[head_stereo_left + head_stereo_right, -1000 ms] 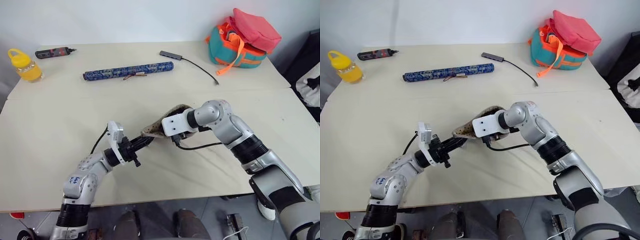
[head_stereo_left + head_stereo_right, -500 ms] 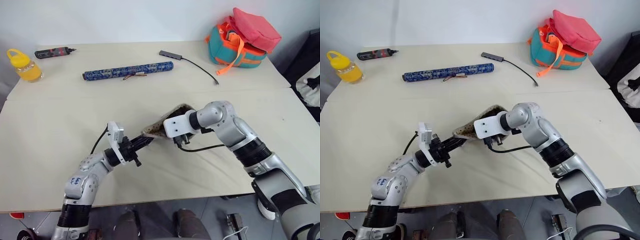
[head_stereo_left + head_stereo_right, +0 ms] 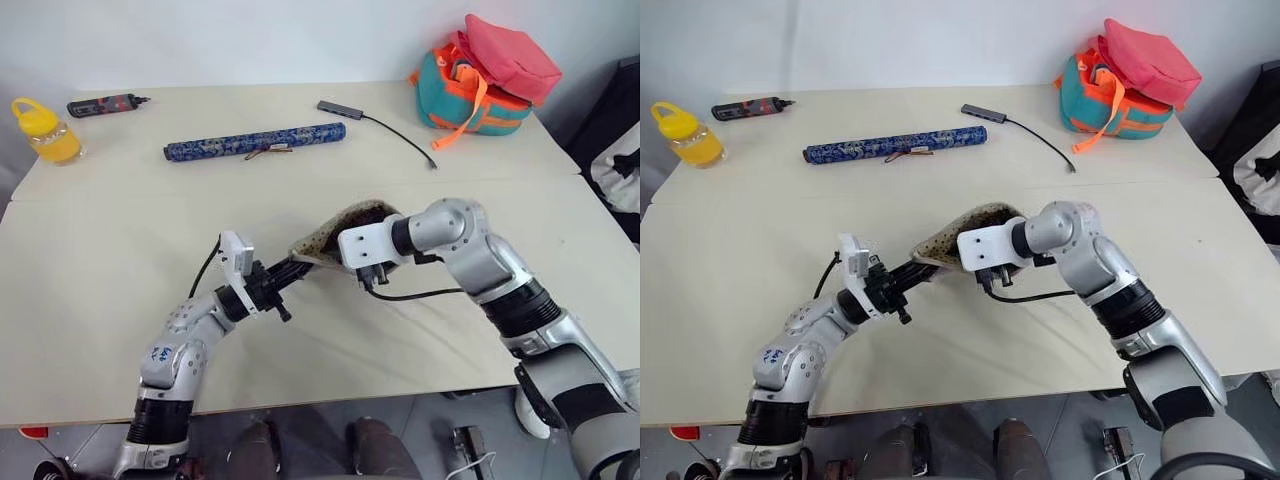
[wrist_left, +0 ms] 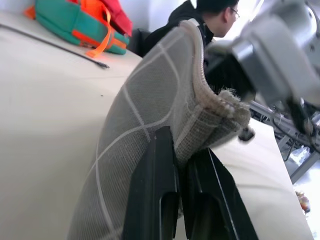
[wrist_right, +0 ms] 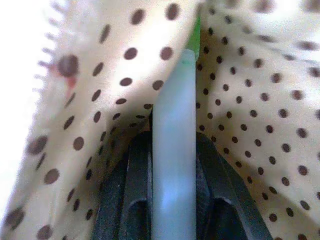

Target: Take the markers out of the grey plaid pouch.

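Note:
The grey plaid pouch [image 3: 335,228] hangs lifted off the table's middle between both arms. My left gripper [image 4: 182,147] is shut on the pouch's frayed edge [image 4: 220,107], pinching the white-gridded fabric. My right gripper [image 5: 172,142] reaches inside the pouch, where the dotted tan lining [image 5: 250,100] surrounds it. It is slightly open around a light green marker [image 5: 173,120] that stands upright between the two black fingers [image 5: 135,170]. From the head views the right fingers are hidden in the pouch mouth, and only the white wrist block [image 3: 362,247] is visible.
At the back of the table lie a long blue patterned roll [image 3: 255,141], a black-and-red tool [image 3: 105,103], a yellow bottle [image 3: 40,130], a grey hub with its cable [image 3: 345,108] and a teal-and-orange bag [image 3: 485,80]. A person [image 4: 212,15] sits beyond the table.
My left gripper has raised the pouch's edge a little, so the pouch mouth stands slightly higher. The right arm has barely shifted.

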Robot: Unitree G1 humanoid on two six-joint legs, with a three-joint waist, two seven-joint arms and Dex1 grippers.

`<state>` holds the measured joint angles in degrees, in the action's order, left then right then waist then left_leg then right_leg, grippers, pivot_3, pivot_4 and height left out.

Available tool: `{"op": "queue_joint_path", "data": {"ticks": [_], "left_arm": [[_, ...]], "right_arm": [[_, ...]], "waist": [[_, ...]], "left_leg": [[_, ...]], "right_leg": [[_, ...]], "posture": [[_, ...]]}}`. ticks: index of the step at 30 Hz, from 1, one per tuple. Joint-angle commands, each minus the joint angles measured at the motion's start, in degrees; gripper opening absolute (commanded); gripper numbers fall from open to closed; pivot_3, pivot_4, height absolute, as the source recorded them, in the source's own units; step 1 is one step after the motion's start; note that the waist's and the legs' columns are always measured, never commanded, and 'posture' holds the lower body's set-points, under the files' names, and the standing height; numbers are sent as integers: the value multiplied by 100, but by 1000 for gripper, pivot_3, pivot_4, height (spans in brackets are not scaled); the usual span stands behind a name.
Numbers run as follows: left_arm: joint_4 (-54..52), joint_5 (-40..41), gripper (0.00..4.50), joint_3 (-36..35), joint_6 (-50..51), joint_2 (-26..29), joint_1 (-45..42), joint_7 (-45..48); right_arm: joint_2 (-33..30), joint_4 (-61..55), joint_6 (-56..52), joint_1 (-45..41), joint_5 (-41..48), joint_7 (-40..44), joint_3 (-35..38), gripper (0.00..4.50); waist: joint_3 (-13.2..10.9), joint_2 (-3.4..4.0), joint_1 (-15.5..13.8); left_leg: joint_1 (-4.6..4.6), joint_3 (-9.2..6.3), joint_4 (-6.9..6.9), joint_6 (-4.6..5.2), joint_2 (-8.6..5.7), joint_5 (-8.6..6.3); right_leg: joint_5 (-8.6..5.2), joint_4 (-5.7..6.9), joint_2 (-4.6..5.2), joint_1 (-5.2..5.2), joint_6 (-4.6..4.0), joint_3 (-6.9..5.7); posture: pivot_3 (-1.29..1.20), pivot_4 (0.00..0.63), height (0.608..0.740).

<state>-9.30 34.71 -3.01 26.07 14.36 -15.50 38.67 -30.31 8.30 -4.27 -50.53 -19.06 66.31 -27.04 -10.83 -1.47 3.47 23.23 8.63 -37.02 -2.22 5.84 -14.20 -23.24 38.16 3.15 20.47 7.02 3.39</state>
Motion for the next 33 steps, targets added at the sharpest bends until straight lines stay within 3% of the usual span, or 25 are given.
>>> {"op": "queue_joint_path", "data": {"ticks": [1, 4, 5, 6, 13, 14, 26, 33], "left_arm": [[-286, 497, 0, -366, 19, -149, -249, -173], [-270, 572, 0, -404, 108, -172, -236, -228], [-263, 573, 0, -401, 129, -165, -218, -232], [-262, 576, 0, -393, 150, -155, -192, -233], [-254, 465, 0, -276, 124, -103, -84, -115], [-257, 429, 0, -242, 116, -92, -81, -95], [-385, 389, 0, -213, 175, -96, 13, -204], [-328, 357, 0, -232, 122, -120, -21, -299]], "right_arm": [[86, -82, 83, 43, 70, 83, -87, 1271], [65, -117, 162, 37, -20, 9, -79, 2266], [47, -134, 164, 27, -32, 24, -76, 2359], [19, -145, 267, 5, -82, -19, -81, 2823], [18, -262, 414, 9, 10, 105, -63, 2823], [14, -268, 463, 12, 3, 111, -71, 2440], [7, -67, 626, -86, -68, 39, 20, 2440], [-191, -424, 688, -174, 345, 490, 196, 2440]], "waist": [[0, 0, 3], [0, 0, 1], [0, 0, -1], [0, 0, -1], [0, 0, -3], [0, 0, -3], [0, 0, -3], [0, 0, -7]], "left_leg": [[0, 0, 1, 0, 0, 0], [0, -1, 0, 0, 2, 0], [0, -2, 0, 0, 1, 0], [0, -2, 0, 0, 1, 0], [0, -1, 0, 0, 0, 0], [0, -1, 1, 0, 1, 0], [0, -1, 1, 0, 1, 0], [0, -2, 2, 0, 1, 0]], "right_leg": [[0, 0, 0, 0, 0, 0], [0, 2, -1, 0, 0, -2], [0, 1, 0, -1, 0, -2], [0, 0, 0, -2, 0, -2], [0, -3, 0, -3, 0, -2], [0, -3, 0, -3, 0, -2], [0, -6, 0, -4, 0, -2], [0, -11, 0, -7, 0, -3]], "posture": [[0, 150, 740], [0, 150, 740], [0, 150, 740], [0, 150, 740], [0, 150, 740], [0, 150, 740], [0, 150, 740], [0, 150, 740]]}}
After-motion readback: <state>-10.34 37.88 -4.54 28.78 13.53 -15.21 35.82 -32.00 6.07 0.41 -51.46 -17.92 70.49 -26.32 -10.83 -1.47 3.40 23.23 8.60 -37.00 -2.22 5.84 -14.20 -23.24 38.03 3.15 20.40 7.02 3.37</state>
